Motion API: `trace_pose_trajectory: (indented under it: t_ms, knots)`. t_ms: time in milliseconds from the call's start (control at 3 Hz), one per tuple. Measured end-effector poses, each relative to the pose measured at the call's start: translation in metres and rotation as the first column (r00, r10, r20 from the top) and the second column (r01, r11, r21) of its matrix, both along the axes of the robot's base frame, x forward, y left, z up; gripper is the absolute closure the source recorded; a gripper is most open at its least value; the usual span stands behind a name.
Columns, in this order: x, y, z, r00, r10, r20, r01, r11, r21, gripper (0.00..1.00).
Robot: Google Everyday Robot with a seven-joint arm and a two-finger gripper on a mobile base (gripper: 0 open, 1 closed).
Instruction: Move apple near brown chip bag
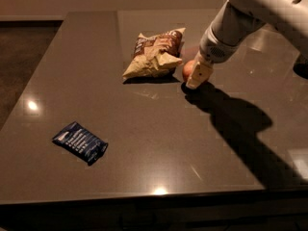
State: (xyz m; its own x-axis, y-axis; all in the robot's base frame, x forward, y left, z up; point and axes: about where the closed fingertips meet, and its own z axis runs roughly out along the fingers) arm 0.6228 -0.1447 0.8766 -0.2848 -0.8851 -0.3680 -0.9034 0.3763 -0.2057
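Red-orange apple (187, 70) sits low on the counter (144, 143) at three o'clock of the brown chip bag (153, 56), just beside it; my claw (196, 78) is opening near it.

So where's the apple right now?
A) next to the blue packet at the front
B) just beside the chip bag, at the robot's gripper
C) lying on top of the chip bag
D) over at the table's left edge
B: the apple is down at table level just right of the chip bag as pictured, partly hidden by the gripper and far from the blue packet.
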Motion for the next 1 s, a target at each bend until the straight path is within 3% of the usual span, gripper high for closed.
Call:
trace_pose_trajectory:
  t_ms: [667, 1000]
  knots:
    - [-0.0031, -0.0174, -0.0119, 0.9991, -0.036, -0.024, 0.036, 0.999, -0.005, 0.0]
    - [-0.003, -0.017, -0.0121, 0.9991, -0.035, -0.024, 0.035, 0.999, -0.005, 0.0]
